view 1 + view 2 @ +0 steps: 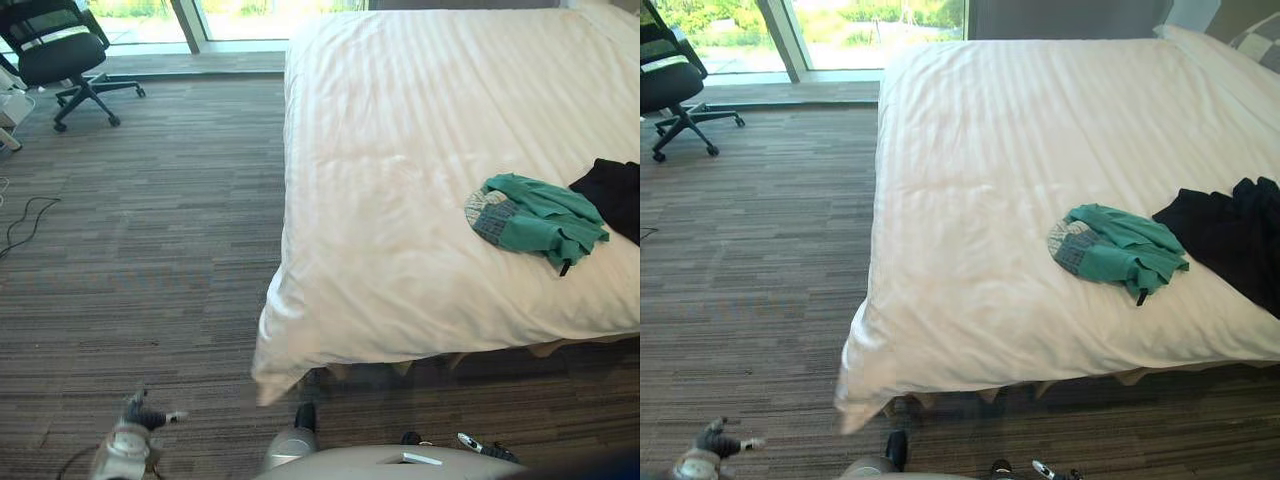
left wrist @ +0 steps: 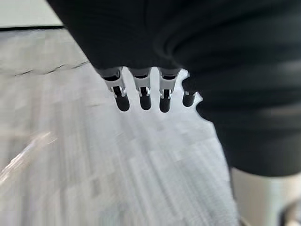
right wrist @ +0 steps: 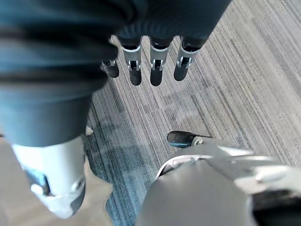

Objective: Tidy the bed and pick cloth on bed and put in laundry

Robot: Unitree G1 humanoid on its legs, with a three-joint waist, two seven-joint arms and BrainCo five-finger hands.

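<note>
We note office chair (image 1: 62, 48) at 11 o'clock, carpet (image 1: 150, 230) before it. Bed (image 1: 400, 150) spans 12 to 4 o'clock. Green cloth (image 1: 540, 220) on bed at 3 o'clock, black cloth (image 1: 615, 190) just beside. Both well apart from left hand (image 1: 128, 442) at 7 o'clock and right hand (image 3: 157, 59). Both hands empty, fingers straight, over carpet.

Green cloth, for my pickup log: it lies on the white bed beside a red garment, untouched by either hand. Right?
No: the garment beside the green cloth is black, not red, as the right eye view shows. Both lie on the white bed; left hand and right hand touch neither.
</note>
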